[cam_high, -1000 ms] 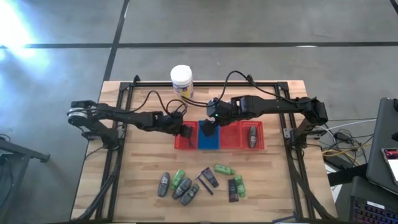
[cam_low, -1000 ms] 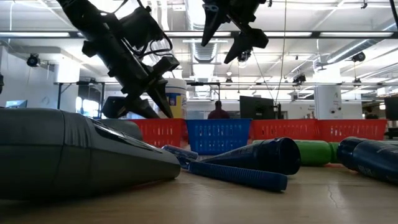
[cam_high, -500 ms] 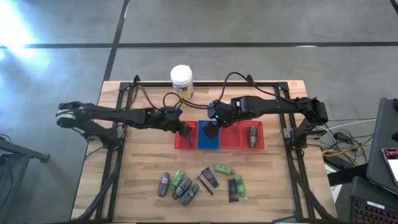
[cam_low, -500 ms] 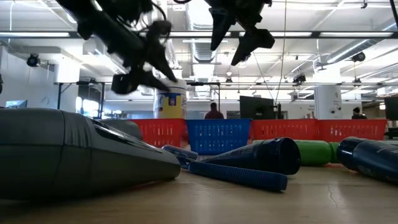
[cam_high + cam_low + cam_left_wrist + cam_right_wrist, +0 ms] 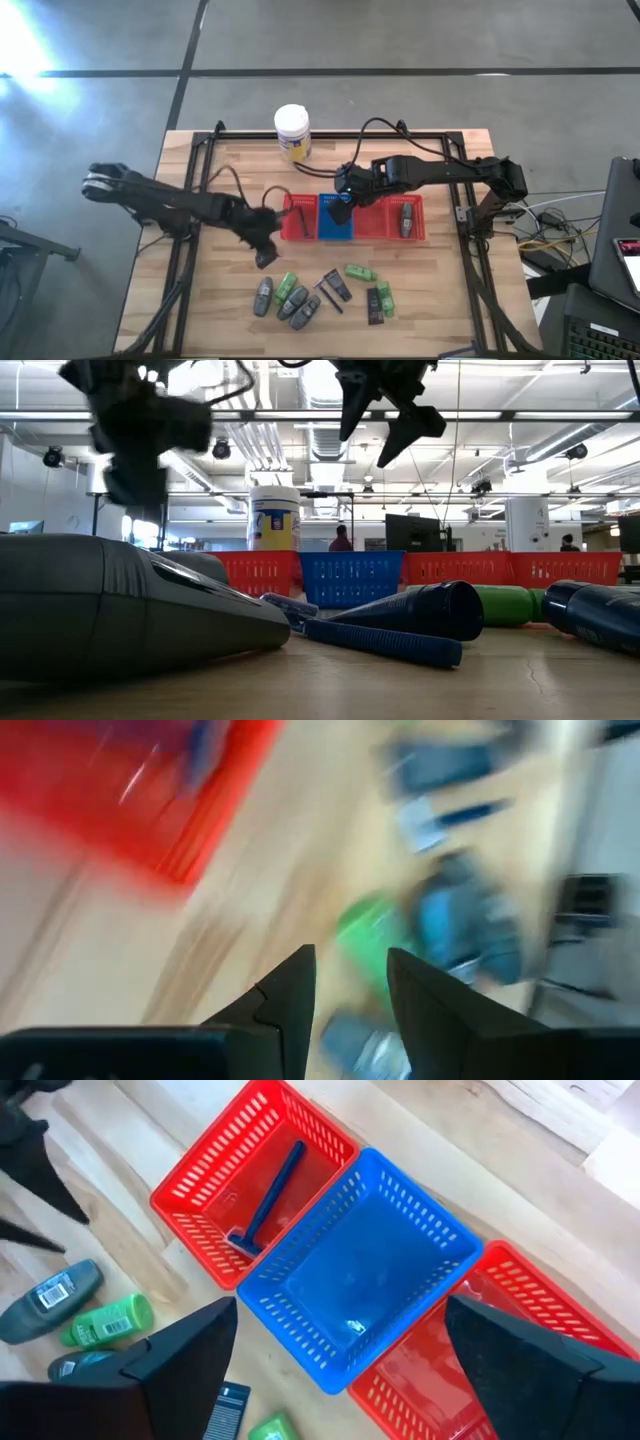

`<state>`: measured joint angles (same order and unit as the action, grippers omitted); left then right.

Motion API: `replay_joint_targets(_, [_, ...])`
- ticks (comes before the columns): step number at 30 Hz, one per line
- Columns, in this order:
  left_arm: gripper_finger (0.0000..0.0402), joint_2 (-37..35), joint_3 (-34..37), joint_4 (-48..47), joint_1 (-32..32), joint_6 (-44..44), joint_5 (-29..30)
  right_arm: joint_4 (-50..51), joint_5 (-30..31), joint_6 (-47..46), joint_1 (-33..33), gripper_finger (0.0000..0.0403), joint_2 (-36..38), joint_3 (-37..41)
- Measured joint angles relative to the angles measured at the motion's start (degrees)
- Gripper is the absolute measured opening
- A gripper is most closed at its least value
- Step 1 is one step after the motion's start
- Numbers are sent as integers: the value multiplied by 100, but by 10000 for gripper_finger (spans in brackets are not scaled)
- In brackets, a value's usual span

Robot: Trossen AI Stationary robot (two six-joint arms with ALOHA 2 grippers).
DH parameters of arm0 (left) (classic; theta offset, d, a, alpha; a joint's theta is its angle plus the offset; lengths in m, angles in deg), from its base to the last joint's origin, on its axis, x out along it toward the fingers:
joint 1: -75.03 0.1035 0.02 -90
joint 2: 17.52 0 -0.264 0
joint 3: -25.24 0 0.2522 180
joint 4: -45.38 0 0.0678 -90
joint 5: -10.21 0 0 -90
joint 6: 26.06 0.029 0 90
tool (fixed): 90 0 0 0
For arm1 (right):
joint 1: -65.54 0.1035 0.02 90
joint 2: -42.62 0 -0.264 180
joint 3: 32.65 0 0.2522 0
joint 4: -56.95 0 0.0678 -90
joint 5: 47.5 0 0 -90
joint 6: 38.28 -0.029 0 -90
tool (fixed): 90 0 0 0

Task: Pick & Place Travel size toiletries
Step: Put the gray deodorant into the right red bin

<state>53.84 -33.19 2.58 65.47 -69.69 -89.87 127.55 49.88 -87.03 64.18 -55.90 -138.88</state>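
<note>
Left gripper [image 5: 264,250], fingers apart and empty, has swung off the left red basket [image 5: 215,1230], leaving a thin dark stick [image 5: 268,1205] inside; loose toiletries [image 5: 300,300] lie just ahead. Right gripper [image 5: 340,211] hangs spread over the blue basket [image 5: 305,1320].

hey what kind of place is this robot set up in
Probably a big open robotics lab or workshop: a wooden table on a concrete floor, long ceiling strip lights, and a person among workstations behind the baskets.
</note>
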Motion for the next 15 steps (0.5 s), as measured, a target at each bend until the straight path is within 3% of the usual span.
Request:
replay_joint_targets(6, [152,50,0,-582,-683,-1621,435,-2,11,12,0,361,0,2])
replay_joint_targets(15, [259,50,0,-567,-1443,-3013,846,40,28,91,-2,361,0,2])
